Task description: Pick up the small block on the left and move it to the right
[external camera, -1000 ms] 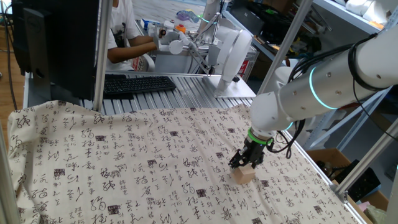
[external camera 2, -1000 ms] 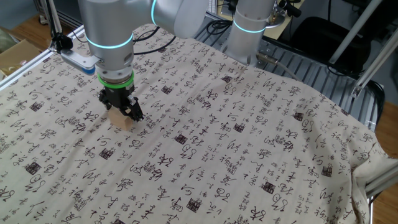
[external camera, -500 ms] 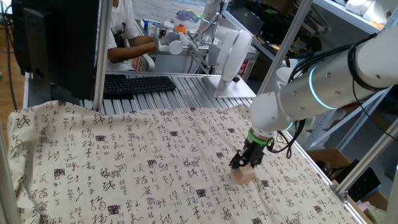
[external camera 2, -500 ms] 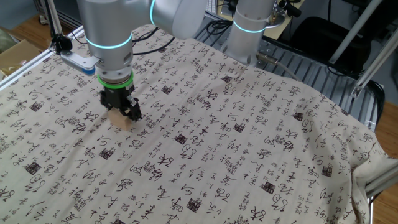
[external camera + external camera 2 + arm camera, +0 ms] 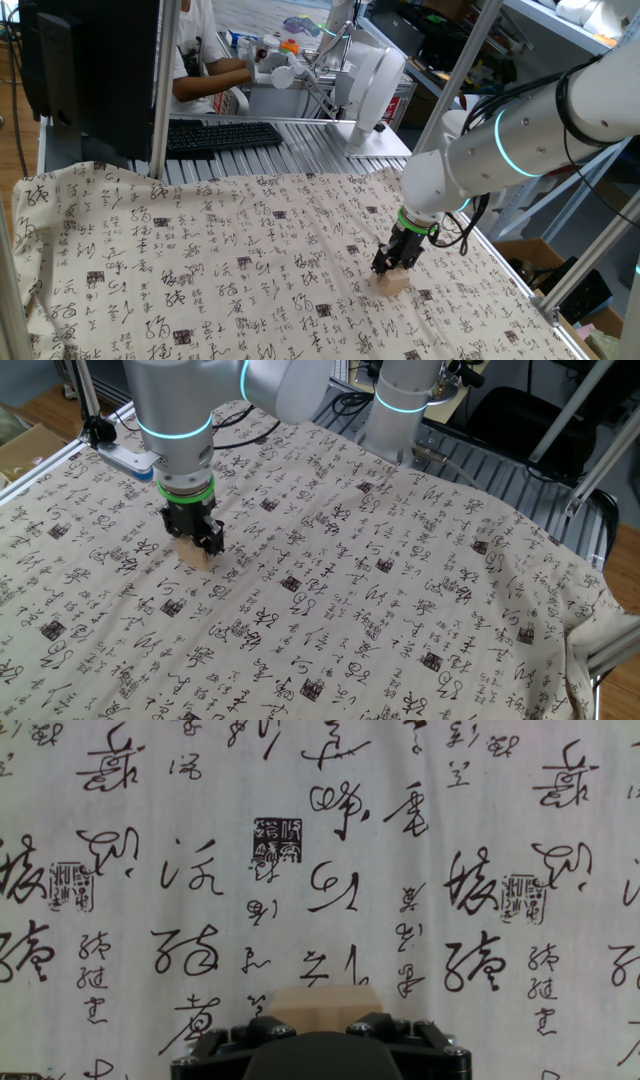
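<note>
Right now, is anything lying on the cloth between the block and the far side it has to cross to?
Nothing visible does. The gripper stands directly over the small block, fingers on either side of it. The printed cloth stretching away from the block toward the other side shows only wrinkles and no objects.

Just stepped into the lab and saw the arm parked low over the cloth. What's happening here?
The robot arm's gripper is pointing straight down over the small block, a plain tan wooden cube sitting on the calligraphy-printed cloth. The fingers straddle the block from above. It is not clear whether they grip it yet, and the block rests on the cloth, not lifted.
</note>
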Available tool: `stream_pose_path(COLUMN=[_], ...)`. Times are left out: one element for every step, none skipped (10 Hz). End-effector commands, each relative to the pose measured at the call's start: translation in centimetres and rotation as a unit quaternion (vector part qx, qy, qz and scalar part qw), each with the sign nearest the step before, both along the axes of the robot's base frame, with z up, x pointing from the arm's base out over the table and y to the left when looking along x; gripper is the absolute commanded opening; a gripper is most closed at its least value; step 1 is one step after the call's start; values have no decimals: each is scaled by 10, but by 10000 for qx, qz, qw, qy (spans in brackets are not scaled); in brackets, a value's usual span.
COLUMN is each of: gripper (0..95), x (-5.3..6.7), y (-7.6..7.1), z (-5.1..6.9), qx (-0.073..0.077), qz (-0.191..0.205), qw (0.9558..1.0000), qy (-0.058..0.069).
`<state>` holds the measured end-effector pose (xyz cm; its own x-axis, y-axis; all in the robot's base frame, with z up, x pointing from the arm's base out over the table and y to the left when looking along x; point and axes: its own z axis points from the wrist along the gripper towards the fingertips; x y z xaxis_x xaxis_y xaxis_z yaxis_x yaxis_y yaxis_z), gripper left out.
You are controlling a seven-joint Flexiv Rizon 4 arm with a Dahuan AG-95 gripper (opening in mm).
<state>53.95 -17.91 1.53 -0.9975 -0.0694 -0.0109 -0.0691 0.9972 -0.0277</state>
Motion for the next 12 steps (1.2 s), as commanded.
stream_pose_path(gripper=[0, 0, 0, 0, 0, 0, 0, 0, 0, 0, 0, 0], x=[0, 0, 0, 0, 0, 0, 0, -1, -2, -2, -2, -3], y=[0, 0, -1, -1, -2, -2, -3, -4, -5, -6, -7, -7], z=[1, 1, 1, 4, 8, 13, 17, 24, 27, 35, 42, 48], qx=[149, 121, 137, 125, 132, 136, 142, 174, 176, 208, 264, 294], qz=[-6, 51, 53, 65, 66, 77, 84, 73, 80, 73, 65, 42], qw=[9999, 9999, 9999, 9999, 9999, 9999, 9998, 9998, 9998, 9997, 9996, 9995], qy=[55, 37, 30, -2, -24, -52, -62, -56, -70, -77, -75, -68])
